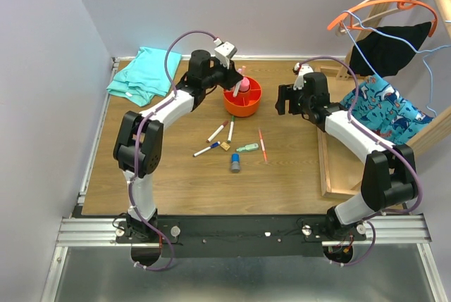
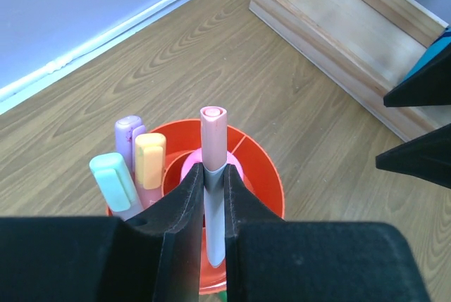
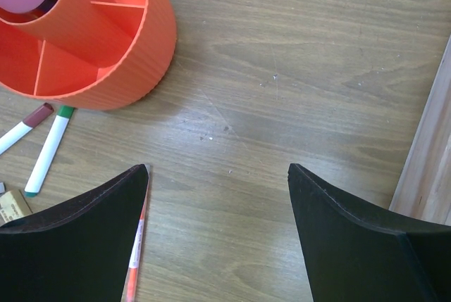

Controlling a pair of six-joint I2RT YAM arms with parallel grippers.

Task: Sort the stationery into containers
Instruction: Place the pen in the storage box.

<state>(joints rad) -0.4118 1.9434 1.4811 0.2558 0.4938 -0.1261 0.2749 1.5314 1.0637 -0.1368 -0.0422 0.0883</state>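
1. One pink highlighter (image 2: 213,143) is clamped upright in your left fingers (image 2: 184,221), long axis vertical.
2. It hangs right over the orange organiser (image 2: 266,175), by its pink centre piece (image 2: 187,172). Judged drop: straight down.
3. Your right fingers (image 3: 84,235) are spread and empty, beside the organiser.

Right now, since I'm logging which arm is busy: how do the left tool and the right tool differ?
The left tool is shut on a pink highlighter; the right tool is open and holds nothing. The left tool is over the orange organiser; the right tool is over the table beside that organiser. Both are black; the left points nearly level, the right slants forward and down.
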